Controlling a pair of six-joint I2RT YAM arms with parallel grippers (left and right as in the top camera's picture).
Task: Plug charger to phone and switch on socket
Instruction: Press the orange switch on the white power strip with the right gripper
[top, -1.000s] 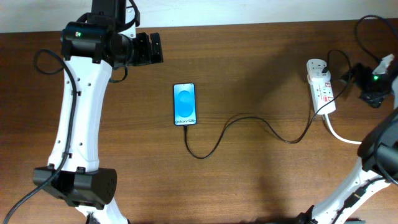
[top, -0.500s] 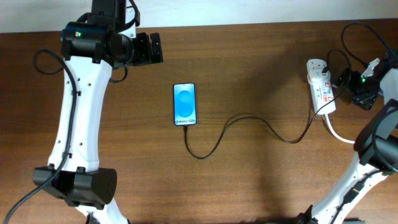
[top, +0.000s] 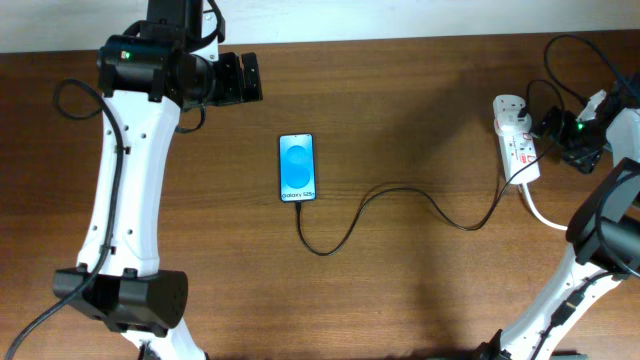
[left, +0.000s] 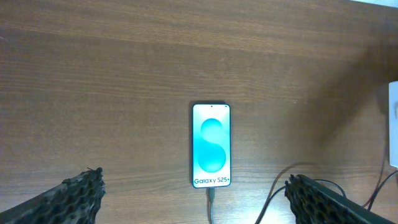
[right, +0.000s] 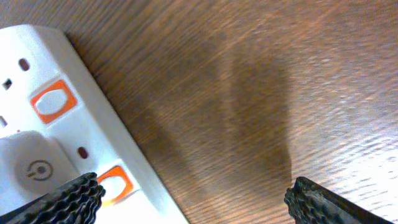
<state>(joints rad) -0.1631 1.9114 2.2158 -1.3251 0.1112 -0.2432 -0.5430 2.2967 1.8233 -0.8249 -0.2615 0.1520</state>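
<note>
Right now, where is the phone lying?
In the overhead view the phone lies flat left of centre, near the left gripper, with the charger running from its lower end toward the socket.

Table (top: 420, 100) matt grained wood; socket (right: 81, 130) glossy white plastic; phone (left: 211, 145) glossy screen.

Socket (right: 56, 124) cut off at the right wrist view's left edge, a mere sliver at the left wrist view's right edge, charger (left: 211, 206) running off its bottom edge
</note>
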